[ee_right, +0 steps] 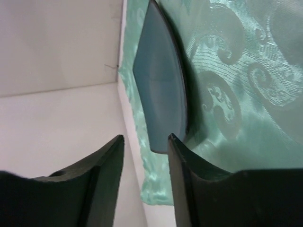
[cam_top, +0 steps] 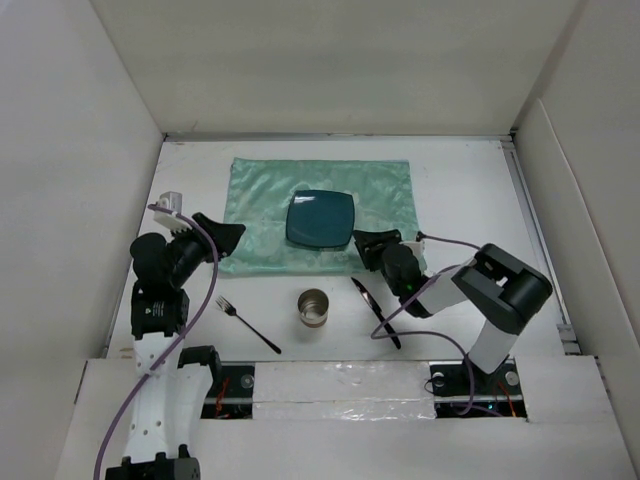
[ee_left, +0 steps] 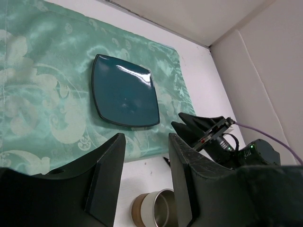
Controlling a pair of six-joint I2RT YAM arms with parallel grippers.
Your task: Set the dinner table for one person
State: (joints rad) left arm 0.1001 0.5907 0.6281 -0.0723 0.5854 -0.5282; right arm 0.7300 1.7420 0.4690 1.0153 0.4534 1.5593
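At the left of the table (cam_top: 470,200), our left hand (cam_top: 232,233) hovers over the near left corner of the mint-green cloth (cam_top: 265,190), fingers spread with nothing between them. Behind it, toward the table's near edge, the fork (cam_top: 248,325) lies flat on the bare surface, tines to the far left and handle running to the near right. This hand points away from the fork, so we judge the left arm would have to draw back and tip down to reach it.

The cloth sits centred toward the far edge. The square teal plate (cam_top: 320,220) rests on its middle, a little toward the cloth's near edge. Just off that edge, on the bare table, the metal cup (cam_top: 314,308) stands upright between the fork and a black utensil (cam_top: 375,312); we cannot tell whether it is a knife or a spoon. Its long axis slants from far left to near right, almost parallel to the fork.

Our right hand (cam_top: 360,242) is just beside the plate's near right corner, fingers apart. In the wrist view that corner shows at the tip of the right-hand finger, which overlaps the plate's edge. The black utensil lies just on the near side of this hand, closer to the right arm than to the left. We judge it to be that arm's likeliest pick, with the fork left to the other arm.
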